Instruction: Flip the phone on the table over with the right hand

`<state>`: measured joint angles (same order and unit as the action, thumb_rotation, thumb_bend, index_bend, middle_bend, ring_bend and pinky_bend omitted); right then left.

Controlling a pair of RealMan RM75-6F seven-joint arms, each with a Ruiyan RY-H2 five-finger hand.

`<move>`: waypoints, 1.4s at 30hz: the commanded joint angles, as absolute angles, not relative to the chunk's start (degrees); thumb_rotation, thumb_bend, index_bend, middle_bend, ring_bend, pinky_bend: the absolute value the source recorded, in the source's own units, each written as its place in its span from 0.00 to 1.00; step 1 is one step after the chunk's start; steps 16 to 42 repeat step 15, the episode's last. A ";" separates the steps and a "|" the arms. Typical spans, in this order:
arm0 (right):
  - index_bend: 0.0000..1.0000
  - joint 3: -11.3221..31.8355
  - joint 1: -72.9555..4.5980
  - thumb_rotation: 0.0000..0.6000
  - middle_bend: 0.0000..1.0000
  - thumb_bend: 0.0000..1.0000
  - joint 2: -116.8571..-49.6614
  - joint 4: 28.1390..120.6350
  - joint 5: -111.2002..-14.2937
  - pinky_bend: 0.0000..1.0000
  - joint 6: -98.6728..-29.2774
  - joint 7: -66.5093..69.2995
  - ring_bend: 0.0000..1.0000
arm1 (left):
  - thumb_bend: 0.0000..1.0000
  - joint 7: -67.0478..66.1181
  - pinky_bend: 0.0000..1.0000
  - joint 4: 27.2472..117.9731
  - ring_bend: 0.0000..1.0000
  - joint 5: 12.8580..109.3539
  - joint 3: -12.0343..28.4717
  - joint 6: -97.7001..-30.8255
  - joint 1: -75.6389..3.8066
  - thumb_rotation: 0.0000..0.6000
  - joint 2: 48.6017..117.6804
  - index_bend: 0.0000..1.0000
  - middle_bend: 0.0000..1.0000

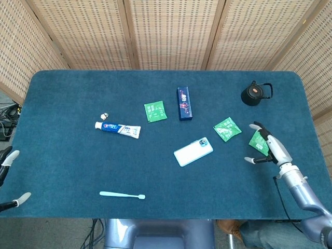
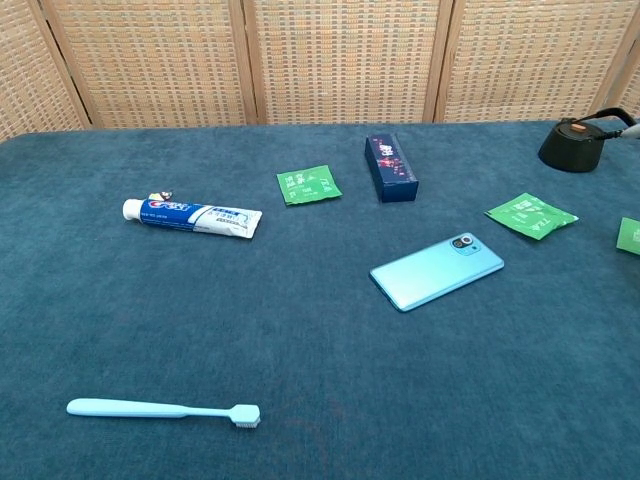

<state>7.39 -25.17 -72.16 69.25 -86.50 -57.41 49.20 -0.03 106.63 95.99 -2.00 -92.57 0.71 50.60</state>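
The light blue phone [image 1: 193,152] [image 2: 437,271] lies flat on the table, back side up with its camera lens showing at the far right corner. My right hand [image 1: 267,145] hovers well to the right of it, over a green sachet, fingers spread and holding nothing; the chest view does not show it. My left hand [image 1: 10,176] shows only as pale fingertips at the left edge of the head view, apart from everything and holding nothing.
A toothpaste tube [image 1: 118,128] and a toothbrush [image 1: 122,195] lie to the left. A dark blue box [image 1: 184,103] and a green sachet [image 1: 155,111] sit behind the phone, two more sachets [image 1: 227,129] to its right, and a black kettle [image 1: 254,93] at the back right.
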 commanded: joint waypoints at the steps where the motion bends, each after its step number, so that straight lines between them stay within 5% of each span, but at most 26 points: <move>1: 0.00 5.09 -18.13 1.00 0.00 0.00 -67.66 73.40 -93.29 0.00 -74.01 27.66 0.00 | 0.00 -1.53 0.00 106.37 0.00 97.27 -2.30 -93.60 1.36 1.00 51.28 0.00 0.00; 13: 0.00 2.26 -9.26 1.00 0.00 0.00 -61.00 89.60 -97.41 0.00 -88.26 4.61 0.00 | 0.00 -0.92 0.00 105.69 0.00 99.19 -3.00 -94.86 2.13 1.00 51.43 0.00 0.00; 42: 0.00 2.04 -8.86 1.00 0.00 0.00 -60.94 90.51 -97.83 0.00 -88.83 3.13 0.00 | 0.00 -0.83 0.00 105.66 0.00 99.18 -3.00 -94.82 2.12 1.00 51.39 0.00 0.00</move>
